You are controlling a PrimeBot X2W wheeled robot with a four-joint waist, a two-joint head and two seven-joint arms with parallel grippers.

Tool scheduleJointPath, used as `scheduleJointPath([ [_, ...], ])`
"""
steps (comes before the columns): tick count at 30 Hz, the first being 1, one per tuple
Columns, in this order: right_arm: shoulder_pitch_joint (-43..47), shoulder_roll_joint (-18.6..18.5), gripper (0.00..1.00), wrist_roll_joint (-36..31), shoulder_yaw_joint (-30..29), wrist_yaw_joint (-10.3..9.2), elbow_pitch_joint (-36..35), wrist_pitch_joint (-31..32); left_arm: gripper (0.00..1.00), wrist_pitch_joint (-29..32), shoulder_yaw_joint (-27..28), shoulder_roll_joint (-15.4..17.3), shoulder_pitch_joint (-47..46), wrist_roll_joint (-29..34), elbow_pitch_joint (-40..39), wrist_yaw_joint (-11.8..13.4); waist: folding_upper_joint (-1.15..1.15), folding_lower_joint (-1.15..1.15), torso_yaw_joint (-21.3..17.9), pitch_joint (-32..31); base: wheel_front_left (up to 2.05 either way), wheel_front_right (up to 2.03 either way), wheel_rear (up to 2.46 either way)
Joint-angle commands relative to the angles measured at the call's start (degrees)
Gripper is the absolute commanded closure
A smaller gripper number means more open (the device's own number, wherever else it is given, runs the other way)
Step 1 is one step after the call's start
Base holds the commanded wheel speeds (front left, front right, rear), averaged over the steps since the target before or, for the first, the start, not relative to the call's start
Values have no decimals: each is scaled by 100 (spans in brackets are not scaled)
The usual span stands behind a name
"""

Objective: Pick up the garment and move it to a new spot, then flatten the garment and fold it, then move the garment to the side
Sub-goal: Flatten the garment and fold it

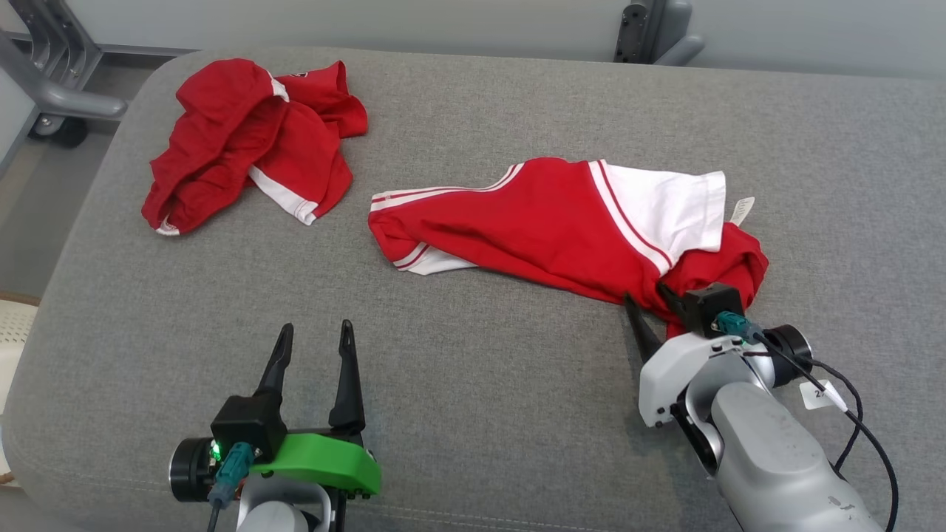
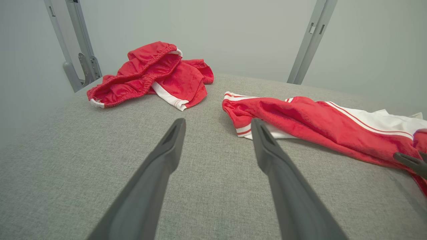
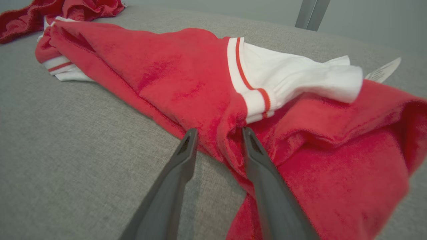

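Note:
A red garment (image 1: 532, 229) with white panels and striped trim lies stretched across the middle right of the grey padded table (image 1: 473, 399); it also appears in the left wrist view (image 2: 300, 116) and close up in the right wrist view (image 3: 186, 76). My right gripper (image 1: 645, 295) is at its bunched near right end. In its own view, the right gripper (image 3: 218, 133) has its fingers apart, straddling a raised red fold, with a gap beside the left finger. My left gripper (image 1: 316, 326) rests open over bare table near the front left, its fingers (image 2: 173, 146) holding nothing.
A second crumpled red garment (image 1: 251, 140) with white trim lies at the table's far left (image 2: 150, 73). Metal stand legs (image 1: 59, 81) sit past the far left corner and a grey post (image 1: 654, 29) behind the far edge. A white basket (image 1: 11, 325) is off the left side.

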Motion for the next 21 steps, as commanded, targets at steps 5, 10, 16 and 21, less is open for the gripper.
scheduleJointPath([
  [5,58,-18,100,220,340,-2,-901,-18,0,-4,60,-6,6,29,-51,48,58,0,-69,16,0,0,0],
  [10,356,-16,100,313,903,-2,-1633,-18,0,-4,105,-5,37,64,-83,56,58,0,-147,-36,0,0,0],
  [16,716,-20,100,433,2081,-2,-1937,-18,0,-4,226,-4,80,101,-124,45,58,0,-281,-36,0,0,0],
  [21,818,-19,100,631,2809,-2,-1786,-18,0,-3,287,-5,65,140,-117,4,58,0,-340,-37,0,0,0],
])
